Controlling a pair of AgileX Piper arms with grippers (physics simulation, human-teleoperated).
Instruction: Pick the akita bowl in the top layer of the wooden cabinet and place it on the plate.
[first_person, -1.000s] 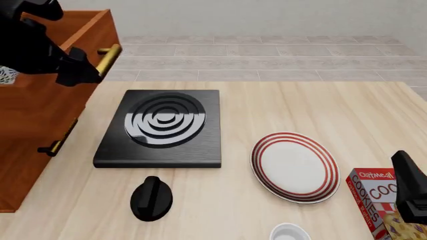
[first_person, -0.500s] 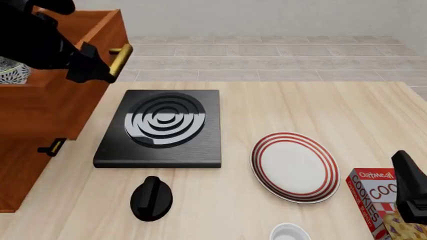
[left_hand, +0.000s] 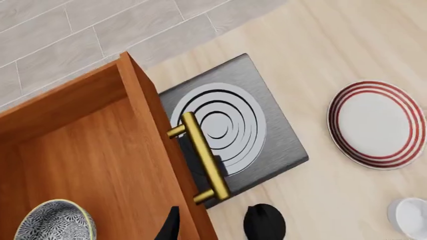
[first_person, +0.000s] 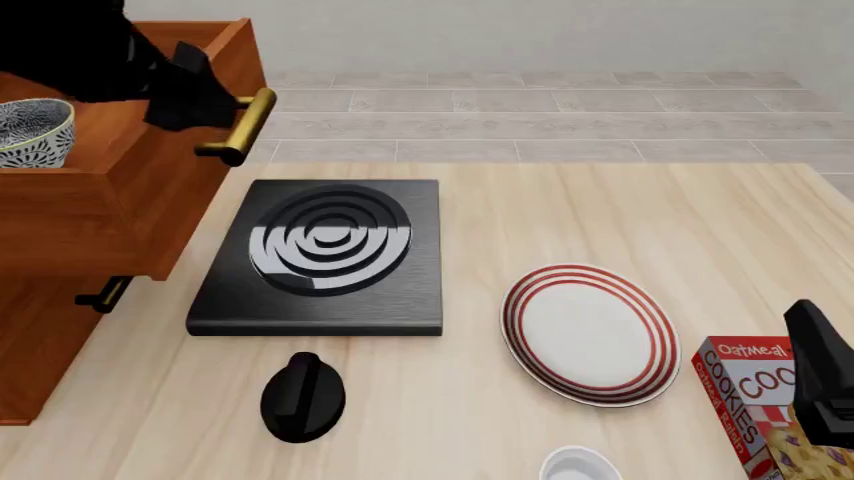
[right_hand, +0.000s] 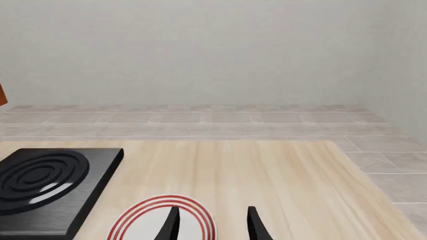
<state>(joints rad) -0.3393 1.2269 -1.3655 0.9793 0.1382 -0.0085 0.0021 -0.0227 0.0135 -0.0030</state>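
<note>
So we're maybe a third of the way through, by our reckoning. The top drawer (first_person: 127, 190) of the cabinet (first_person: 54, 330) at the left edge of the table (first_person: 534, 220) is pulled out, and the patterned bowl (first_person: 30, 132) sits inside it in plain sight, so the opening part looks done. What's left is the real job: grab the bowl, lift it out, carry it over, set it down.

The left end effector (left_hand: 217, 222) hangs above the drawer's front board, just by the brass handle (first_person: 238, 127). In the wrist view its two dark fingers straddle that board with nothing between them, so we read it as released, not gripping the handle. The bowl (left_hand: 55, 221) sits a little way off from it, deeper in the drawer, so it needs to shift over and drop in.

Moving right, there's the black stove (first_person: 320, 255) in the middle and a black knob-like thing (first_person: 303, 396) near the front edge. The red-ringed plate (first_person: 589, 333) waits bare, right of the stove.

The right end effector (right_hand: 212, 222) is parked low by the cookie box (first_person: 761, 400) near the front right corner, fingers apart, holding nothing.
</note>
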